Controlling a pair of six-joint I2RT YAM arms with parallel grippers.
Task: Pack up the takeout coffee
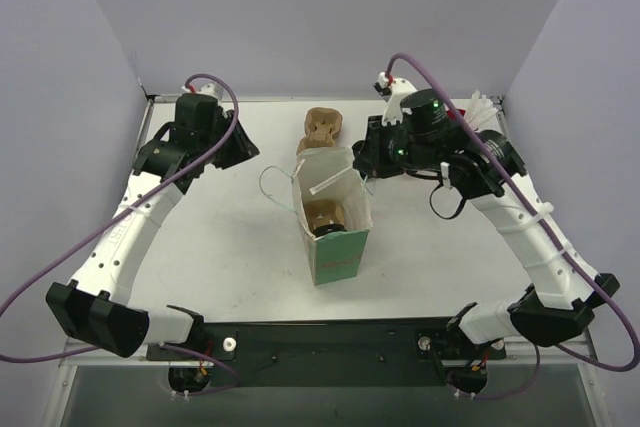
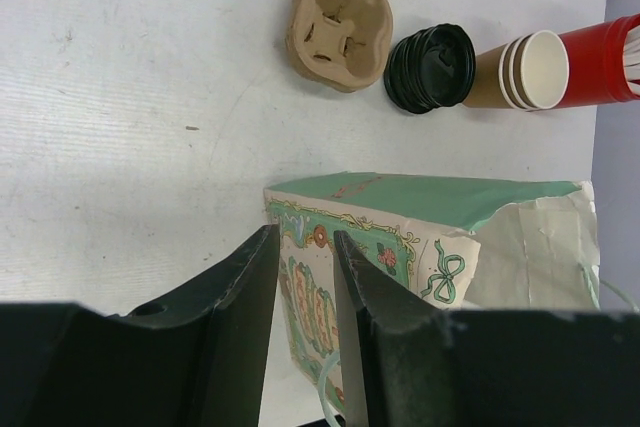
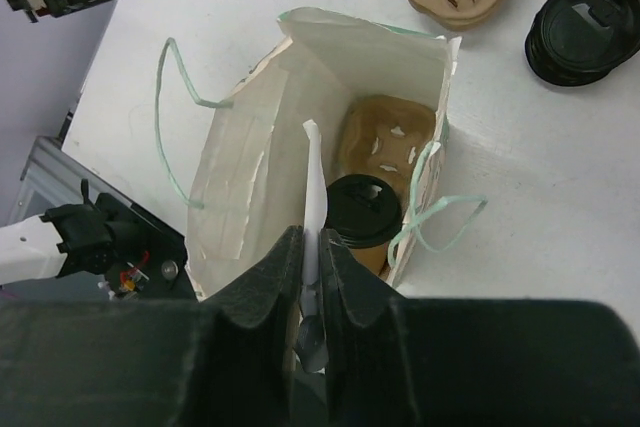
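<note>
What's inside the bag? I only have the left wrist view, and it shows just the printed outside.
Observer: The right wrist view looks down into the bag. A coffee with a black lid sits in a carrier at the bottom.
Operator: Is the other arm holding anything?
Observer: Yes. The right claw is shut on a thin white stick, held over the bag's open mouth.
</note>
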